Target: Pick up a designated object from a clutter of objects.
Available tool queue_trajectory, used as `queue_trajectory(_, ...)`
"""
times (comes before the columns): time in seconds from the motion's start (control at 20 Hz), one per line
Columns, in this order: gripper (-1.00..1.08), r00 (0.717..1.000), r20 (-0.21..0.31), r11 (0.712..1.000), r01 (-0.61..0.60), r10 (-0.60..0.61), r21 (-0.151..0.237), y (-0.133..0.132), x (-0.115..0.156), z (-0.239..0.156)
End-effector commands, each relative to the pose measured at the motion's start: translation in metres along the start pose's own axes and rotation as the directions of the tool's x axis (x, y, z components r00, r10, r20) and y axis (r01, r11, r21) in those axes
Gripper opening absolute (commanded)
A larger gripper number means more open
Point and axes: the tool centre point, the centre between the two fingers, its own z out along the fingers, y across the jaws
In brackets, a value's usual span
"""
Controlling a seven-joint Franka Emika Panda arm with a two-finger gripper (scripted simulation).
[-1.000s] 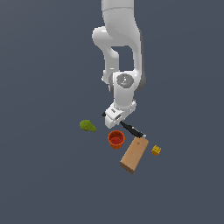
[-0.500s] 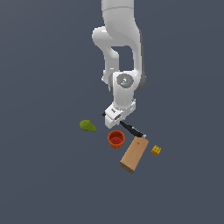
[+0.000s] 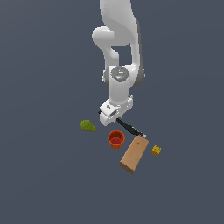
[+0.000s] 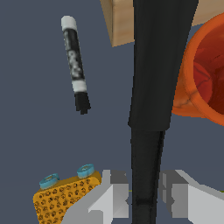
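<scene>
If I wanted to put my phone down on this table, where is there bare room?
Bare table lies beyond the green pear on the exterior view's left, and past the yellow cube on its right. It is crowded where the gripper, black utensil, orange cup and wooden block bunch together.
</scene>
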Motion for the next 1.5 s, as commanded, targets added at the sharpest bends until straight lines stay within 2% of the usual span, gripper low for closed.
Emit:
queue_trajectory(0.0, -1.00, 1.000, -0.002, 1.000, 0.000, 0.000, -0.001, 0.009, -0.004, -0.016)
queue_trajectory(1.0, -1.00, 1.000, -0.002, 1.000, 0.002, -0.002, 0.002, 0.116, -0.059, -0.195)
queue_trajectory(1.45, -1.00, 1.000, 0.000, 1.000, 0.002, -0.002, 0.001, 0.152, -0.074, -0.249)
